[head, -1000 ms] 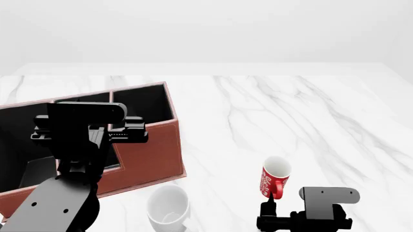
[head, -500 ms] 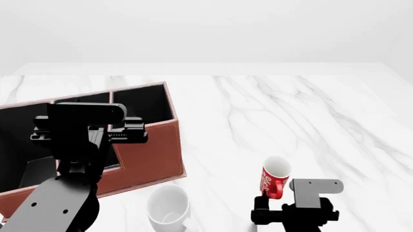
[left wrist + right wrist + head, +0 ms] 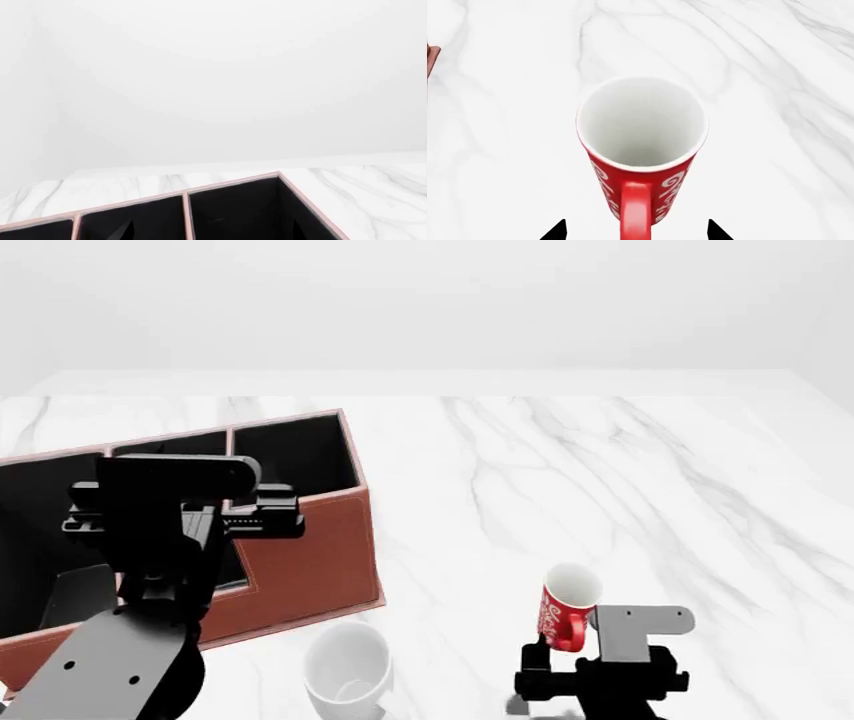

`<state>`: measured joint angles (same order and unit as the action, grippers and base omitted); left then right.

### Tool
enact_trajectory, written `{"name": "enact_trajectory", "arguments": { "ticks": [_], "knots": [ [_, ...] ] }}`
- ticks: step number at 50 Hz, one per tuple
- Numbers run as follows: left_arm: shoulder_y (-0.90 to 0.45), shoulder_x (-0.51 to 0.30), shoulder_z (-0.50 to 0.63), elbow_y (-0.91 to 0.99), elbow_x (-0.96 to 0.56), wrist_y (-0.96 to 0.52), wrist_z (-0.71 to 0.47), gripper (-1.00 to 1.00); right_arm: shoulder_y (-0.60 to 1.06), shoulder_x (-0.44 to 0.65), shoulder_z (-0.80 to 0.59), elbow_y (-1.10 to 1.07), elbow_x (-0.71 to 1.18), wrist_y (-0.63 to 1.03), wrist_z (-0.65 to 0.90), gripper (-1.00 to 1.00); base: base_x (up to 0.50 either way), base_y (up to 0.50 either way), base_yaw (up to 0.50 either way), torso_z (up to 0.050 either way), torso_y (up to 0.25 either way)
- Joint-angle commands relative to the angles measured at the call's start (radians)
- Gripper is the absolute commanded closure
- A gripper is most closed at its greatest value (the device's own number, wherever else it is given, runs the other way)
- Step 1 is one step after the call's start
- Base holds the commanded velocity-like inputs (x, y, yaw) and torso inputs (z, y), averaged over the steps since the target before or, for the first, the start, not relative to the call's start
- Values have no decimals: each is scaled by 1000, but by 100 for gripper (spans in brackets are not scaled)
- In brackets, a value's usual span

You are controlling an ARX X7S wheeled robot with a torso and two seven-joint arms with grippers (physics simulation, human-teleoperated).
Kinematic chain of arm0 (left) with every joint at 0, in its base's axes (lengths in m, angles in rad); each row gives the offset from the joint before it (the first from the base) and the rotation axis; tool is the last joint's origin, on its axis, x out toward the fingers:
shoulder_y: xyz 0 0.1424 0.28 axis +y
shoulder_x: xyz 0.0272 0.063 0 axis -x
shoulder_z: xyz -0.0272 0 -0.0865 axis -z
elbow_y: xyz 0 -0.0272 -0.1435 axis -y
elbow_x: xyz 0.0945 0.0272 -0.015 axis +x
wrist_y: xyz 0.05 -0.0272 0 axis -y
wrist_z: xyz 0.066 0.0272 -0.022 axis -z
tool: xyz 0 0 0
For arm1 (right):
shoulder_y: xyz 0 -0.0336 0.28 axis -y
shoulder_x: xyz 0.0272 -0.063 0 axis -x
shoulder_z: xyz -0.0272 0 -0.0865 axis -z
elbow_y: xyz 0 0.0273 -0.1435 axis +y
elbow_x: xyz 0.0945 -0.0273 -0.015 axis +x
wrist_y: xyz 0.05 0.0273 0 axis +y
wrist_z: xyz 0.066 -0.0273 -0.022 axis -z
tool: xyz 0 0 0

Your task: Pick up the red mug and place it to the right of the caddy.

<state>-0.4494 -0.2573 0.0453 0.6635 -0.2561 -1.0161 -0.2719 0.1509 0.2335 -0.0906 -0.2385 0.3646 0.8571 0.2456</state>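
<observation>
- Standing upright on the white marble counter (image 3: 574, 470): tall red mug with white swirl pattern, white inside (image 3: 569, 606), (image 3: 640, 150), handle turned toward the robot, well apart from the caddy.
- Reddish-brown leather-look caddy, black-lined compartments (image 3: 314, 560), (image 3: 227, 210): sited at left.
- Plain white mug (image 3: 347, 668): set near the caddy's front.
- Right claw (image 3: 636, 231): spread, black tips flanking the handle, nothing pinched.
- Left claw (image 3: 260, 512): held over the caddy; state cannot be told.

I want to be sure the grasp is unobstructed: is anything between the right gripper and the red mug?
Nothing visible. In the right wrist view the right gripper has its fingertips spread either side of the red mug, handle toward the camera, only bare marble table around it. The white mug stands off toward the caddy.
</observation>
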Motion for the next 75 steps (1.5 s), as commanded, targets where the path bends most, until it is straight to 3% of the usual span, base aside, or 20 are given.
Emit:
{"name": "enact_trajectory", "arguments": {
  "ticks": [1, 12, 13, 30, 39, 49, 57, 62, 68, 75],
  "knots": [
    [-3, -3, 4, 0, -4, -1, -4, -100, 30, -2, -12, 86, -10, -31, -10, -100, 0, 0, 0, 0, 0],
    [-9, -6, 6, -2, -9, -4, -8, -100, 37, 1, -22, 112, -19, -49, -5, -100, 0, 0, 0, 0, 0],
    [-9, -5, 8, -4, -8, -2, -8, -100, 34, 1, -22, 109, -21, -52, -1, 100, 0, 0, 0, 0, 0],
    [0, -8, 5, -8, -14, 7, -14, -100, 29, 4, -17, 102, -18, -61, 15, 100, 0, 0, 0, 0, 0],
    [0, -10, 4, -7, -19, 8, -16, -100, 25, 32, -15, -13, -1, -15, 22, 100, 0, 0, 0, 0, 0],
    [0, -14, 1, -6, -23, 9, -19, -100, 162, 107, -50, -164, 29, 112, -9, 100, 0, 0, 0, 0, 0],
    [-2, -16, -1, -9, -26, 10, -21, -100, 394, 121, -112, 62, 66, 82, -186, 100, 0, 0, 0, 0, 1],
    [-9, -17, 0, -11, -28, 6, -23, -100, 487, 96, -207, 282, 2, -94, -294, 100, 0, 0, 0, 0, 0],
    [-19, -17, 6, -26, -29, 11, -23, -100, 649, 12, -257, 591, -5, -202, -423, 100, 0, 0, 0, 0, 0],
    [-19, -20, 9, -29, -30, 13, -25, -100, 712, -58, -326, 779, -35, -284, -498, 100, 0, 0, 0, 0, 1]
  ]
}}
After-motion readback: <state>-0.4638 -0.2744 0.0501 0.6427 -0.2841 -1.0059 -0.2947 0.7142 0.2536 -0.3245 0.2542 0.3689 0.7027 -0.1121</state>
